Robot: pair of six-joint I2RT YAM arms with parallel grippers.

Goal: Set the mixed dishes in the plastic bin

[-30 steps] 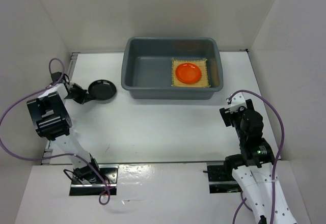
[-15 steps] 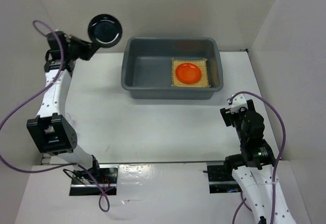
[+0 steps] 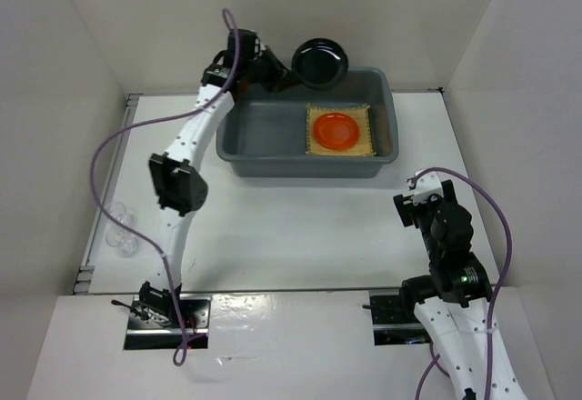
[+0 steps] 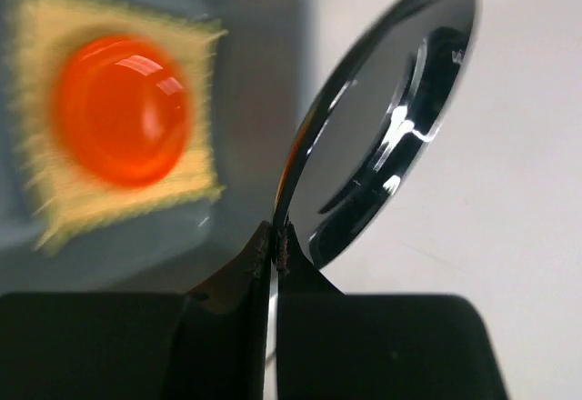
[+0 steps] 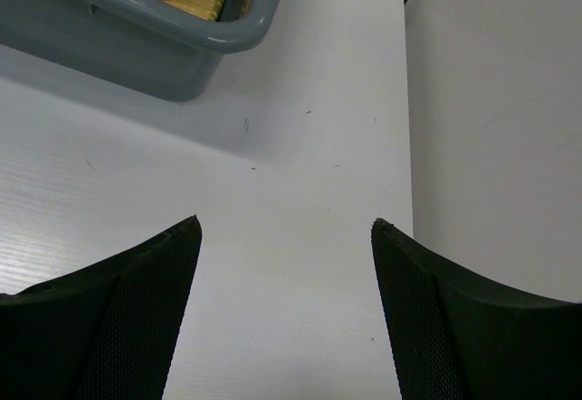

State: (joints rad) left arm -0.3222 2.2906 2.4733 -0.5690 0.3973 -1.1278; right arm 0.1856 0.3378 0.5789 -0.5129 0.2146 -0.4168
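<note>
Left gripper point(image 3: 287, 76) has swung from far-left corner to plastic bin point(image 3: 300, 165). Fingers clamped on rim of glossy round black plate point(image 3: 320, 62), tilted above bin's far edge. Drop looks next. Shiny orange plate point(image 3: 336, 129) on woven square mat point(image 3: 315, 146) inside, right end. Clear glass cup point(image 3: 122, 236) waits on worktop point(image 3: 300, 227), near left. Right gripper point(image 5: 286, 236) fingers apart.

white table, white walls

a white table point(image 3: 291, 227) sits boxed in by plain white panels: a back wall point(image 3: 273, 18), a left wall point(image 3: 55, 100) and a right wall point(image 3: 518, 100). a grey strip point(image 3: 128, 109) runs along the table's left edge. a glossy white board point(image 3: 291, 345) spans the near side. the right wrist view shows small dark specks point(image 5: 245, 125) on the tabletop.
</note>
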